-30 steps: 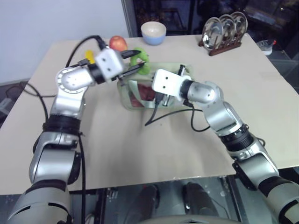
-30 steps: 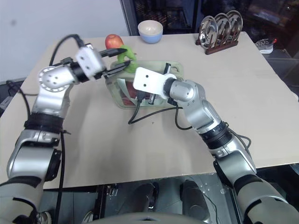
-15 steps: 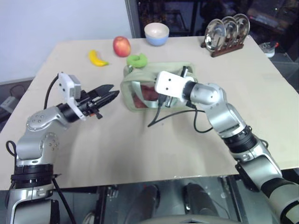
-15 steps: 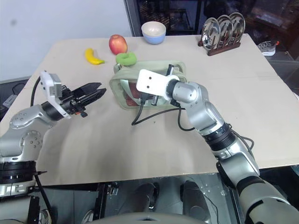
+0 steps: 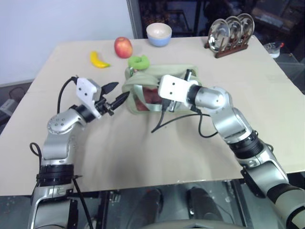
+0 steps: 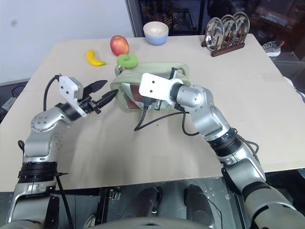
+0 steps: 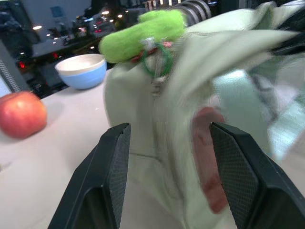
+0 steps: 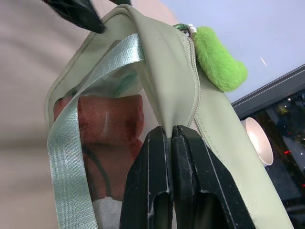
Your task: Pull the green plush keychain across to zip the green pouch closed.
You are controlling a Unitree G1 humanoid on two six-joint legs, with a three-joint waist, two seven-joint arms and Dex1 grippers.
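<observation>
The green pouch [image 5: 138, 77] lies mid-table, reddish contents showing through its clear window. The green plush keychain [image 5: 139, 61] rests at the pouch's far left corner, still hooked to the zipper [image 7: 153, 71]. My left gripper [image 5: 117, 92] is open and empty just off the pouch's left end, its fingers [image 7: 114, 162] framing that end and the keychain [image 7: 143, 32] above. My right gripper [image 8: 170, 131] is shut on the pouch's upper edge [image 8: 157, 62] beside the zipper line, with the keychain [image 8: 219, 59] farther along.
A banana [image 5: 98, 59], an apple [image 5: 123, 47] and a bowl [image 5: 158, 33] sit behind the pouch at the back of the table. A rack of metal plates [image 5: 228, 33] stands at the back right. A black cable [image 5: 167, 121] trails from my right wrist.
My left gripper let go of the keychain, opened, swung down and away to the left, then came back to the pouch's left end. The right gripper has kept its grip.
</observation>
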